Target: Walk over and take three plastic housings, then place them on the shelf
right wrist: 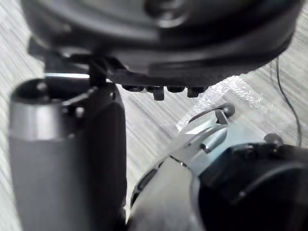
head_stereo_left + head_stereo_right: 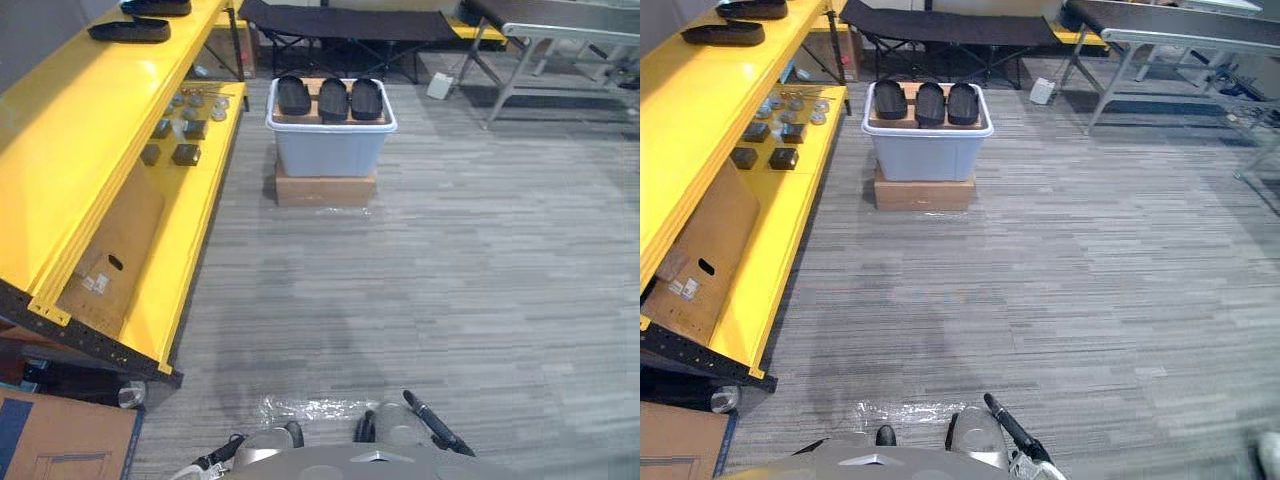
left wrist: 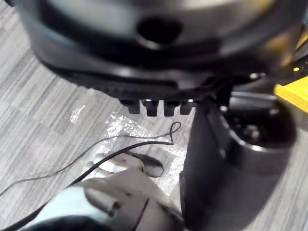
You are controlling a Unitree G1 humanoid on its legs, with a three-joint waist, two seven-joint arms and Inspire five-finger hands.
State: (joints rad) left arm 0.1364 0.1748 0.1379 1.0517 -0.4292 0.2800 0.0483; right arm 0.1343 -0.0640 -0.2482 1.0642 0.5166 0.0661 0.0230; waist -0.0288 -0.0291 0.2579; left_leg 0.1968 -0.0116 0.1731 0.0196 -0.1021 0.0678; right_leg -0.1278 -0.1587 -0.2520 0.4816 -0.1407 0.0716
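Three housings point(image 2: 333, 98) sat in a bin point(image 2: 330, 152) across open floor point(image 2: 450, 300) by the shelf point(image 2: 80, 130) edge; left hand point(image 3: 144, 62) and right hand point(image 1: 168, 53) hung slack-fingered, empty.

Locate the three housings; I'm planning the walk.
Left eye view, top centre: housings lie in the grey bin on a cardboard box, right of the yellow shelf.

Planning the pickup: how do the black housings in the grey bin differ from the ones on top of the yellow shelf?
In the bin, three housings sit side by side, pointing away; on the shelf, two housings lie crosswise, one behind the other. The bin's rest on a brown insert, the shelf's on bare yellow. All are black, elongated ovals.
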